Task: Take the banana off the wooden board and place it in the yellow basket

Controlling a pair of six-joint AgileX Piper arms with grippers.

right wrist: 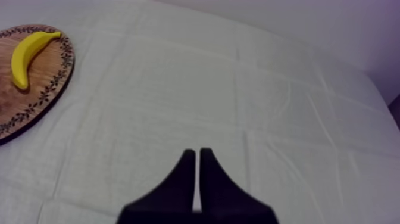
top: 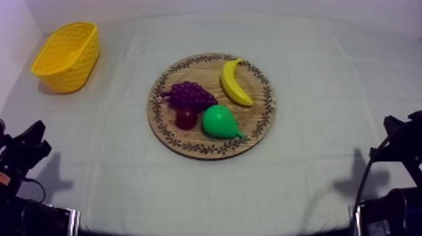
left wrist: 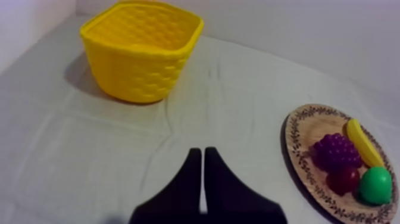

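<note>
Top view: the banana lies on the wooden board, on its far right part. It is near the bunch of grapes and the pear but touches neither, as far as I can see. The small red fruit sits between the grapes and the pear. The yellow basket stands upright at the far left of the table, well apart from the board. The part of its inside that the left wrist view shows holds no fruit.

Left gripper: fingers together in a narrow wedge, nothing between them. It is well above the bare cloth, with the basket ahead and the board off to one side. Right gripper: fingers likewise together, holding nothing, over bare cloth with the banana end of the board well off. In the top view both arms sit at their own sides of the table.

Finding: no step of the task is done. The approach, the opening of the fingers, the grasp, the lift, the carry to the basket and the release all remain.

In my judgement the left arm has the shorter carry, since the basket stands on its side. The banana, however, lies on the board's right part, so the left arm would have to reach past the grapes.
</note>
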